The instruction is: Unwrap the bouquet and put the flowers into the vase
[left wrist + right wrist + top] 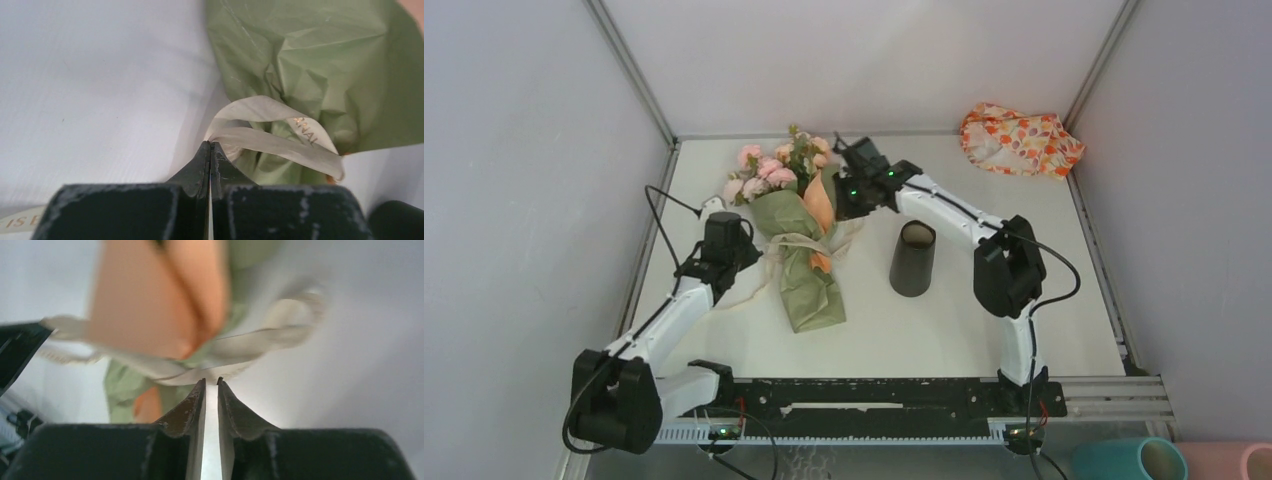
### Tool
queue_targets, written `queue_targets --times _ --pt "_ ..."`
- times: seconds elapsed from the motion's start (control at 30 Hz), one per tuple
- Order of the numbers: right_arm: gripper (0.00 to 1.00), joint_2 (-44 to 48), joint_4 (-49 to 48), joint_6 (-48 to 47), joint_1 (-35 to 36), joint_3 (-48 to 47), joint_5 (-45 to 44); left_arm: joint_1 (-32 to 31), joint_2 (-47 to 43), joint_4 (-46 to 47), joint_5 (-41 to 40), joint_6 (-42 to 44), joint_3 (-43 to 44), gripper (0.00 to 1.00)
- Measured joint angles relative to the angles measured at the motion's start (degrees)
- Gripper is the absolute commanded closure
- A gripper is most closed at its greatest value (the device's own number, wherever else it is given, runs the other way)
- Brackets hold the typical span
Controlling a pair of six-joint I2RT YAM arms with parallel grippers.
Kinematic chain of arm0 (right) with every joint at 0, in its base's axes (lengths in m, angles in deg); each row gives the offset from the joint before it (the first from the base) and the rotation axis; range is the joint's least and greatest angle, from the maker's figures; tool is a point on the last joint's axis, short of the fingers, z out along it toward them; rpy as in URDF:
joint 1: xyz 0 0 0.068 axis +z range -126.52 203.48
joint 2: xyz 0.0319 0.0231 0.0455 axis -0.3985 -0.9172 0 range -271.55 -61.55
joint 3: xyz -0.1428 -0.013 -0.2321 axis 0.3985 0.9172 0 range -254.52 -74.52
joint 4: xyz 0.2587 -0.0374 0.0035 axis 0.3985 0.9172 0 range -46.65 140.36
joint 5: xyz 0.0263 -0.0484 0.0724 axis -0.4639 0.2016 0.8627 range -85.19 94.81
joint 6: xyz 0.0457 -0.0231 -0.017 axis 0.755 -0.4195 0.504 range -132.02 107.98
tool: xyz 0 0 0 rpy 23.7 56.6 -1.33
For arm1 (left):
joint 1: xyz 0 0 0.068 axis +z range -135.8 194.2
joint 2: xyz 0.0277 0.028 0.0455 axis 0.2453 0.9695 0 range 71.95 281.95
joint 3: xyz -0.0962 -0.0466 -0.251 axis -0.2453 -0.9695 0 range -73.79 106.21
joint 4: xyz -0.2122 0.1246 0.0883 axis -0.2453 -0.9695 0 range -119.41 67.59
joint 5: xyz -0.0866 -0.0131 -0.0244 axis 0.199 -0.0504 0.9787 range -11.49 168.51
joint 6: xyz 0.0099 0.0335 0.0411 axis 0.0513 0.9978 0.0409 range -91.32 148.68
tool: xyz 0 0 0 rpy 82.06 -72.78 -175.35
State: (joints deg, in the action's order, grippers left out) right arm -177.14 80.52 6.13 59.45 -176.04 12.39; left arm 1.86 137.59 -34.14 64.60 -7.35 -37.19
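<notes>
Nearest the overhead camera ran the black rail (894, 392) carrying both arm bases. Past it at 5 o'clock, off the table's (924, 340) edge, lay a teal cylinder (1124, 460) with a pink cylinder (1229, 462) touching its 3 o'clock side.

The bouquet (799, 240) lay flat on the table, left of centre. Its roses (769, 172) pointed toward 12 o'clock and its sage-green paper (809, 290) tapered toward 6 o'clock. A fold of orange paper (821, 205) showed along its 3 o'clock flank. The wrap was still on, with the cream ribbon (265, 142) looped across its middle.

The vase (913, 258) stood mouth up at the bouquet's 3 o'clock, apart from it and holding no flowers.

The left gripper (210, 146) sat at the bouquet's 9 o'clock. Its own camera showed the jaws clenched tight, with a loop of the ribbon running right into the meeting tips, so it appeared to be pinching that ribbon.

The right gripper (211, 382) reached in from 2 o'clock, beside the orange fold. Its jaws stood parted by a narrow slit with nothing between them. The blurred ribbon crossed just beyond the tips, so it was released.

An orange-and-white patterned cloth (1020, 138) lay crumpled in the far corner at 1 o'clock, well apart from everything else.
</notes>
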Motion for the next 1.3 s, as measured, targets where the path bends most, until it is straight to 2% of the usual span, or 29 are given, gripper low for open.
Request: queue_targets --times 0.13,0.23,0.4,0.7,1.0,1.3 --pt "0.66 0.0 0.3 -1.4 7.5 -3.0 0.9 0.0 -4.9 -4.0 -0.1 0.0 2.1 1.00" --pt "0.62 -0.2 0.5 -1.7 9.5 -4.7 2.2 0.0 -8.1 -6.5 -0.5 0.0 5.6 1.00" --pt "0.62 -2.3 0.6 -1.9 9.6 -7.3 3.7 0.0 -10.6 -8.2 -0.8 0.0 10.1 1.00" --pt "0.62 -9.4 1.0 -1.9 11.8 -12.7 6.6 0.0 -10.5 -9.9 -0.3 0.0 10.6 0.99" --pt "0.60 -10.0 1.1 -1.4 13.9 -13.2 9.4 0.1 -4.7 -8.0 5.0 -1.2 14.0 1.00" --pt "0.60 -13.1 0.8 -1.2 13.9 -17.3 9.9 0.1 -6.8 -8.4 5.6 -1.5 20.3 0.98"
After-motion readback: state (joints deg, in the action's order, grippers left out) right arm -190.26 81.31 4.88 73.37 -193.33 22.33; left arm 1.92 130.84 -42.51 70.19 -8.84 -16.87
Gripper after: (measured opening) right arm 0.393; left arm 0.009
